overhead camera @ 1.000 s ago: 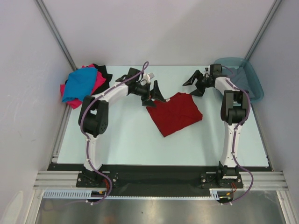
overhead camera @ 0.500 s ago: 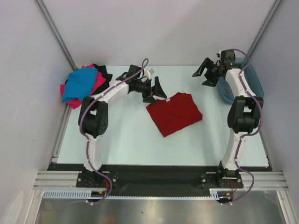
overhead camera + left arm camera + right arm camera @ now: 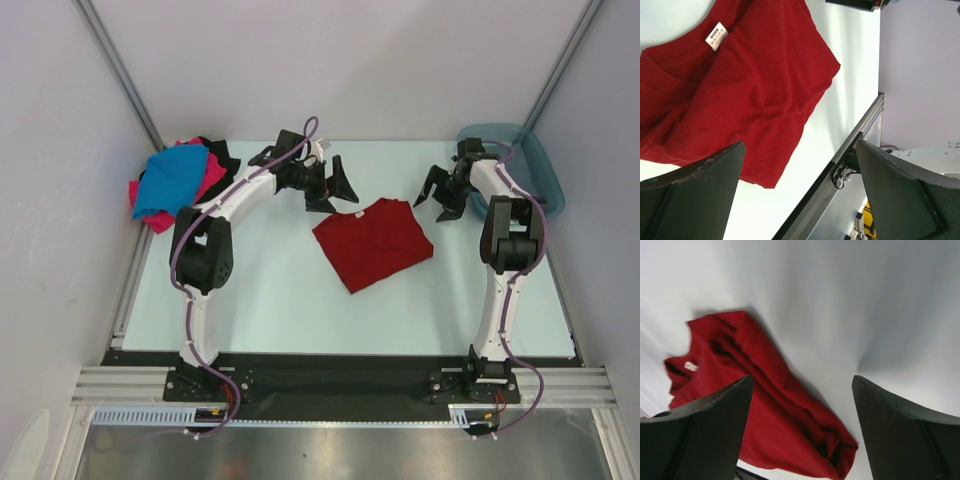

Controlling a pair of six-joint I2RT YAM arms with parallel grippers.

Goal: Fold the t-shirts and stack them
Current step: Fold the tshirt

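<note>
Far left: the blue t-shirt [image 3: 168,180] lies on the pink t-shirt [image 3: 212,178] and the black t-shirt [image 3: 224,153] in a loose stack, apparently already folded. The left gripper [image 3: 335,195] hovers wide open and empty beside the dark red t-shirt [image 3: 375,243]. This shirt lies mid-table as a flat, matte, soft rectangle; it appears folded but not stacked. The right gripper [image 3: 438,200] stands open, holding nothing, near the teal tub [image 3: 548,185].
</note>
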